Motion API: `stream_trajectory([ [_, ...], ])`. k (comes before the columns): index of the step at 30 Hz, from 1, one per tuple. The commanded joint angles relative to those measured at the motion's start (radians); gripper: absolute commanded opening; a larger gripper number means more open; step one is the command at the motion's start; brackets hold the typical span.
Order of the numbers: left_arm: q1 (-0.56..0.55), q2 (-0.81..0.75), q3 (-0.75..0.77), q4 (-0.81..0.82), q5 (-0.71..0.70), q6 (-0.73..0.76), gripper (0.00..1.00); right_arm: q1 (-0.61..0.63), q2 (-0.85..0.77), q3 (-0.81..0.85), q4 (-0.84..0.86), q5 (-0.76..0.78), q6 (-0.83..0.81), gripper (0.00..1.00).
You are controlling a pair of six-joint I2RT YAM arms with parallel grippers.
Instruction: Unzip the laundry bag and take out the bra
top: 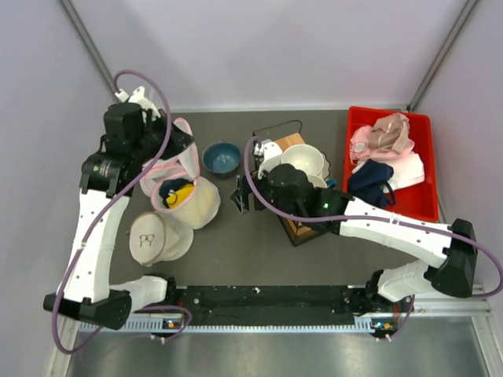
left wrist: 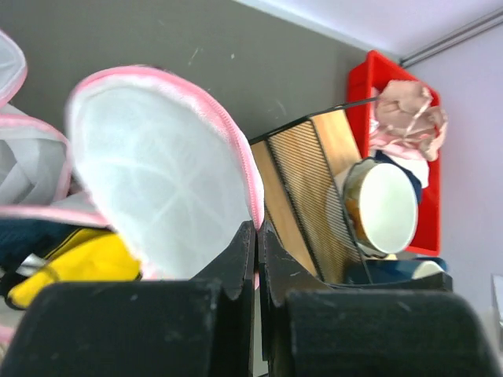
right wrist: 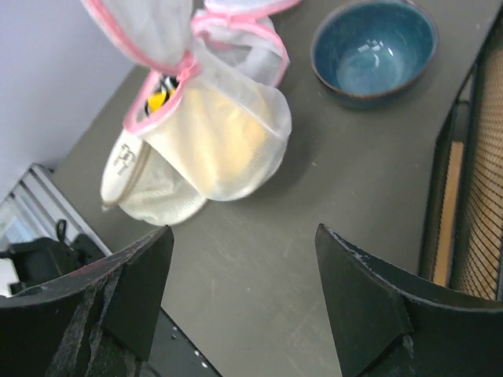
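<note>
Laundry bag (top: 196, 200) lies just left of the blue bowl (top: 222, 157), unzipped, yellow bra (top: 179, 193) inside (partly hidden); left gripper (left wrist: 257, 229) pinches its pink-trimmed flap, right gripper (right wrist: 244, 232) hangs spread right of the bowl.

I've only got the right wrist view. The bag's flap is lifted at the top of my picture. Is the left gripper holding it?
Observer: Yes. In the left wrist view the left gripper is shut on the pink trim of the laundry bag flap.
Operator: How much of the bra is uncovered?
Observer: From above, the bra shows yellow and dark in the open mouth, with nothing over it.
Operator: Where is my gripper relative to the bag?
Observer: The right gripper sits to the bag's right, apart from it, close beside the wire rack.
</note>
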Motion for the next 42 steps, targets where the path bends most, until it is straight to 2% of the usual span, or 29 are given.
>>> stream_trajectory([
  [1, -0.021, -0.019, 0.060, -0.058, -0.032, -0.064, 0.00, 0.034, 0.036, 0.112, 0.045, 0.048, -0.022, 0.74],
  [7, -0.055, -0.013, 0.115, -0.104, -0.076, -0.068, 0.00, 0.035, 0.115, 0.204, 0.097, 0.040, -0.104, 0.80],
  [11, -0.059, 0.002, 0.117, -0.102, -0.066, -0.079, 0.00, 0.035, 0.183, 0.228, 0.222, -0.016, -0.183, 0.88],
  [15, -0.062, 0.004, 0.118, -0.102, -0.065, -0.084, 0.00, 0.038, 0.255, 0.256, 0.323, -0.009, -0.212, 0.88],
  [19, -0.062, 0.007, 0.124, -0.104, -0.062, -0.088, 0.00, 0.038, 0.342, 0.328, 0.377, 0.106, -0.218, 0.83],
  [22, -0.062, 0.004, 0.127, -0.102, -0.045, -0.087, 0.00, 0.037, 0.387, 0.351, 0.425, 0.158, -0.223, 0.66],
  [23, -0.062, 0.005, 0.126, -0.102, -0.040, -0.085, 0.00, 0.037, 0.396, 0.351, 0.438, 0.158, -0.223, 0.40],
  [25, -0.062, -0.001, 0.126, -0.093, -0.034, -0.064, 0.00, 0.025, 0.390, 0.351, 0.450, 0.134, -0.206, 0.03],
  [27, -0.062, -0.019, 0.123, -0.076, -0.049, -0.041, 0.17, 0.012, 0.361, 0.315, 0.466, 0.096, -0.169, 0.00],
  [28, -0.059, -0.027, 0.126, -0.073, -0.078, -0.004, 0.33, -0.012, 0.349, 0.299, 0.472, 0.038, -0.149, 0.00],
  [29, -0.052, -0.048, 0.126, -0.070, -0.092, 0.019, 0.73, -0.028, 0.336, 0.282, 0.479, 0.001, -0.128, 0.00],
  [30, -0.041, -0.057, 0.131, -0.070, -0.106, 0.042, 0.86, -0.046, 0.308, 0.246, 0.487, -0.045, -0.082, 0.00],
  [31, -0.026, -0.070, 0.129, -0.069, -0.111, 0.086, 0.93, -0.067, 0.298, 0.229, 0.493, -0.138, -0.054, 0.00],
  [33, 0.056, -0.116, 0.082, -0.037, -0.027, 0.135, 0.99, -0.127, 0.278, 0.207, 0.502, -0.252, -0.002, 0.00],
  [37, 0.186, -0.234, -0.088, 0.118, 0.107, 0.197, 0.99, -0.213, 0.260, 0.201, 0.512, -0.571, 0.053, 0.00],
  [42, 0.186, -0.300, -0.202, 0.135, 0.288, 0.241, 0.99, -0.281, 0.269, 0.262, 0.484, -0.866, 0.090, 0.00],
])
